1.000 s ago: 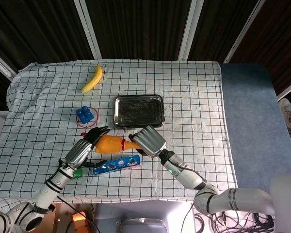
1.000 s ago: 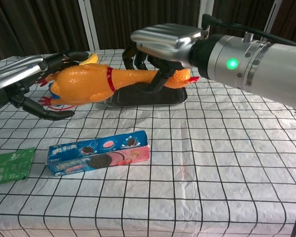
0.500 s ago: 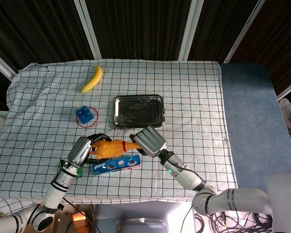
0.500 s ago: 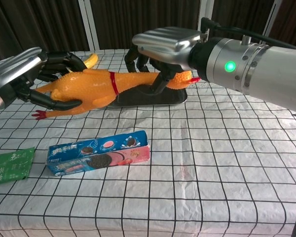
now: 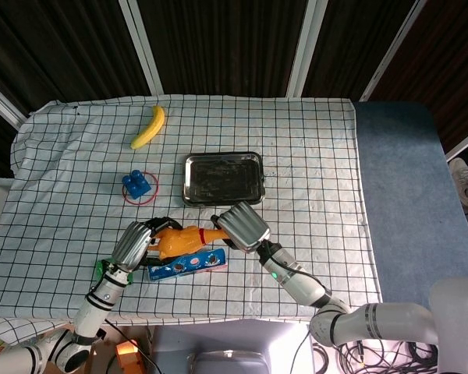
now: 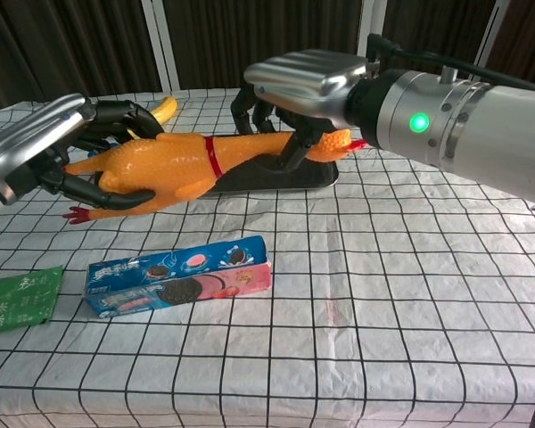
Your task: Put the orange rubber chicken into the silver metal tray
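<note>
The orange rubber chicken (image 5: 179, 239) (image 6: 165, 163) hangs lengthwise above the table, over the cookie box. My left hand (image 5: 134, 244) (image 6: 49, 152) grips its fat body end. My right hand (image 5: 239, 226) (image 6: 308, 85) holds its neck and head end, fingers curled down around it. The silver metal tray (image 5: 222, 178) (image 6: 316, 178) lies empty just beyond the chicken, towards the table's middle.
A blue and pink cookie box (image 5: 186, 264) (image 6: 178, 276) lies under the chicken. A green packet (image 6: 18, 299) sits at the near left. Blue blocks (image 5: 137, 185) on a red ring and a banana (image 5: 149, 127) lie further back on the checked cloth.
My left hand has closed around the chicken's body, and the chicken has shifted a little to the right. The right hand keeps its hold on the neck.
</note>
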You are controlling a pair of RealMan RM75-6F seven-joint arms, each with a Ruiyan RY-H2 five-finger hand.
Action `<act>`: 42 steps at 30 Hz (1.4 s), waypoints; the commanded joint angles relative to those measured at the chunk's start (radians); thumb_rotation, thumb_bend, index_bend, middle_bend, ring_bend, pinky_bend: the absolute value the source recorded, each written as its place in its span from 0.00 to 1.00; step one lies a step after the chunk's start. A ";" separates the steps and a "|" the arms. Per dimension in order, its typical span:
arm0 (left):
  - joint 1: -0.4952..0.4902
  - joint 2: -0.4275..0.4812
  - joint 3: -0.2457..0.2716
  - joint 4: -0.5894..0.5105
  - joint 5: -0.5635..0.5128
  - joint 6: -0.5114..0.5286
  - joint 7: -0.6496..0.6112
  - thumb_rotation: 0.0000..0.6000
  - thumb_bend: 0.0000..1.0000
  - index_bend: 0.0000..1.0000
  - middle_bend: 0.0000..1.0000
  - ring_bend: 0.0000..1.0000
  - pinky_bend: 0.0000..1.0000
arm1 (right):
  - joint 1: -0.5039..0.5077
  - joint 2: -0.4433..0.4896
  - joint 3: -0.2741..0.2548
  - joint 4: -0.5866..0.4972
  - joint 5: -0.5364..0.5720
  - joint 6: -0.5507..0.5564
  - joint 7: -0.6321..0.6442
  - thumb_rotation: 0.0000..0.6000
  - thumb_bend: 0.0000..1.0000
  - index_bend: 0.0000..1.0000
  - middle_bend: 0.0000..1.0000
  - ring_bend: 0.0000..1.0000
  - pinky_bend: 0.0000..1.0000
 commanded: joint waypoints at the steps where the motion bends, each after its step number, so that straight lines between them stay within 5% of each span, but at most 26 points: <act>1: -0.020 0.052 0.018 -0.048 -0.016 -0.072 -0.053 1.00 0.28 0.00 0.02 0.02 0.20 | 0.000 0.001 0.000 0.000 0.002 0.005 -0.001 1.00 0.47 0.87 0.75 0.76 0.81; 7: -0.034 0.083 0.025 -0.070 -0.016 -0.101 -0.088 1.00 0.20 0.00 0.00 0.00 0.10 | 0.001 0.008 -0.005 -0.004 0.011 0.009 -0.010 1.00 0.47 0.87 0.75 0.76 0.81; 17: -0.038 0.043 -0.001 -0.044 -0.048 -0.088 -0.080 1.00 0.21 0.00 0.01 0.00 0.13 | 0.003 0.012 -0.008 -0.014 0.010 0.016 -0.001 1.00 0.47 0.87 0.75 0.76 0.81; 20: -0.034 0.012 -0.023 -0.014 -0.057 -0.054 -0.081 1.00 0.23 0.07 0.22 0.13 0.27 | 0.004 0.009 -0.009 -0.011 0.007 0.015 0.006 1.00 0.47 0.87 0.75 0.76 0.81; 25: -0.035 -0.016 -0.030 0.021 -0.042 -0.020 -0.108 1.00 0.38 0.67 0.86 0.69 0.76 | 0.007 0.003 -0.012 -0.003 0.008 0.012 0.012 1.00 0.47 0.87 0.75 0.76 0.81; 28: -0.033 -0.028 -0.027 0.041 -0.024 0.004 -0.130 1.00 0.59 0.82 0.99 0.85 0.93 | 0.007 0.001 -0.014 0.000 0.013 0.012 0.008 1.00 0.47 0.87 0.75 0.76 0.81; 31: -0.028 -0.056 -0.028 0.077 -0.001 0.051 -0.099 1.00 0.65 0.84 1.00 0.94 0.99 | 0.009 -0.001 -0.015 0.002 0.017 0.013 0.004 1.00 0.47 0.87 0.75 0.76 0.81; 39: -0.022 -0.069 -0.026 0.084 0.008 0.084 -0.095 1.00 0.69 0.84 1.00 0.93 0.97 | 0.010 -0.008 -0.018 0.002 0.013 0.019 0.004 1.00 0.47 0.87 0.75 0.76 0.81; 42: -0.021 -0.066 -0.016 0.101 0.020 0.088 -0.071 1.00 0.56 0.71 0.93 0.75 0.80 | 0.009 -0.009 -0.019 0.004 0.009 0.024 0.005 1.00 0.47 0.87 0.75 0.76 0.81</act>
